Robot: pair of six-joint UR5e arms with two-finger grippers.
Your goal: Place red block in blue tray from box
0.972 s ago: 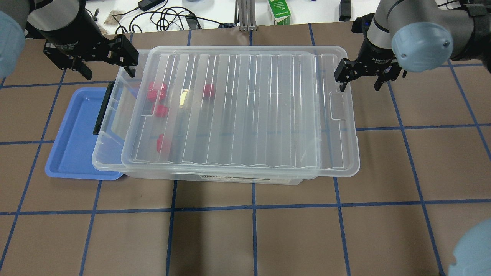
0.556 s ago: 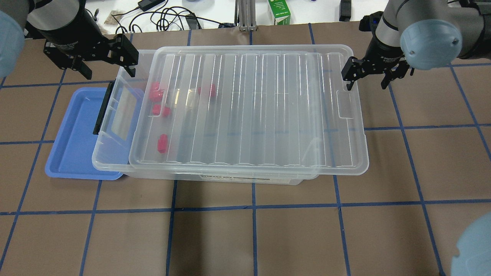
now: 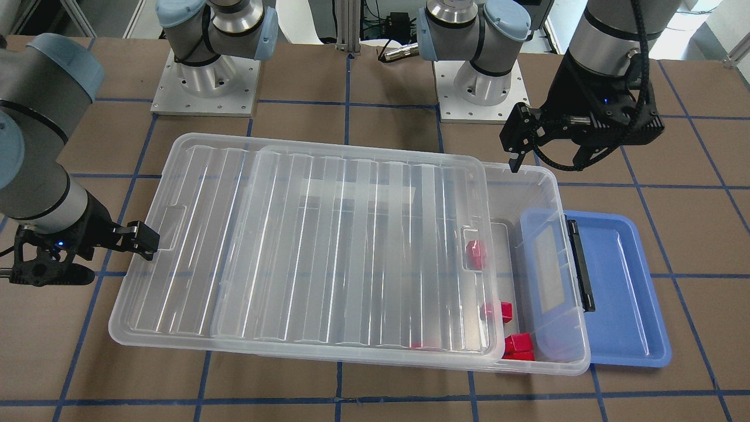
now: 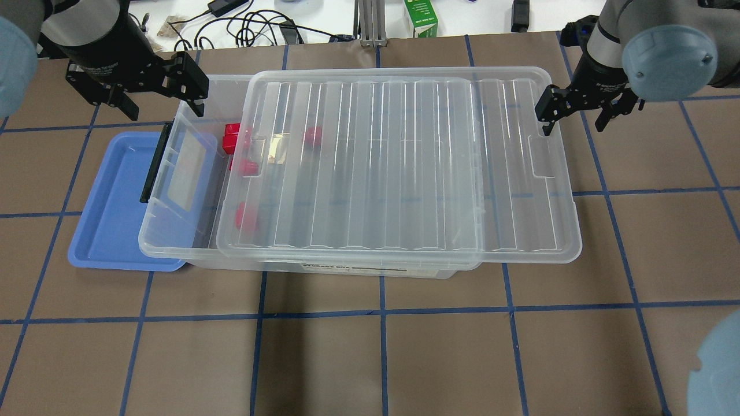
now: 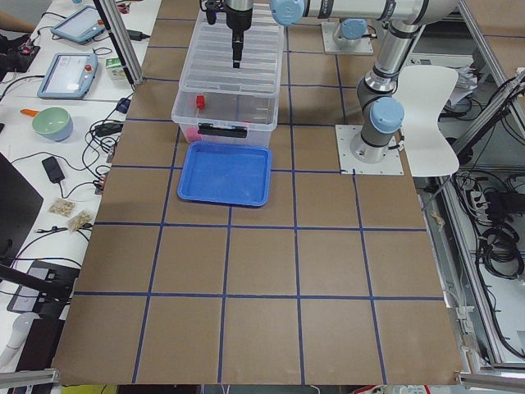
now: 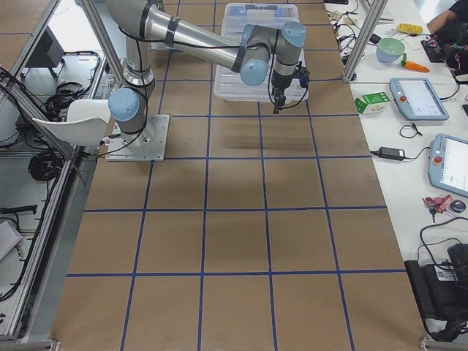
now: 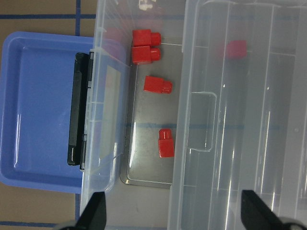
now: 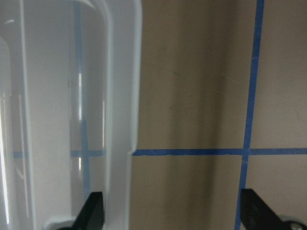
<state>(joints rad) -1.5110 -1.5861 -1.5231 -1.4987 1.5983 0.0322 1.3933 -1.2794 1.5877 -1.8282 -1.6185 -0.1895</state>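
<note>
My right pincer point(image 4: 574, 122) hangs released, fingers spread wide, at the right short edge of the clear lid point(image 4: 399, 167). One finger is over the lid's rim and the other is out over the bare brown table point(image 4: 370, 346). I cannot tell whether that finger touches the plastic. My left pincer point(image 4: 165, 111) is just as slack, jaws wide apart with nothing between them. It hovers above the far left corner of the box point(image 4: 173, 253). The ribbed lid lies flat on the box but is offset toward my right. It overhangs the box's right end and leaves a strip at the left end uncovered. In that strip my left wrist view shows four red blocks point(image 7: 157, 85) on the box floor. Two of them touch side by side near the far wall, one lies a little nearer, and one lies alone just beside the lid's edge. A fifth red block point(image 7: 235, 49) shows dimly through the lid, further toward my right near the far wall. The black latch point(image 4: 155, 167) sits on the box's left short end. That end rests over the right part of the blue tray point(image 4: 110, 202), which lies flat on the table with its left part exposed. Every red block I can see is in the box. Past the table's far edge stand a green carton point(image 4: 421, 17) and some black cables point(image 4: 243, 26).
</note>
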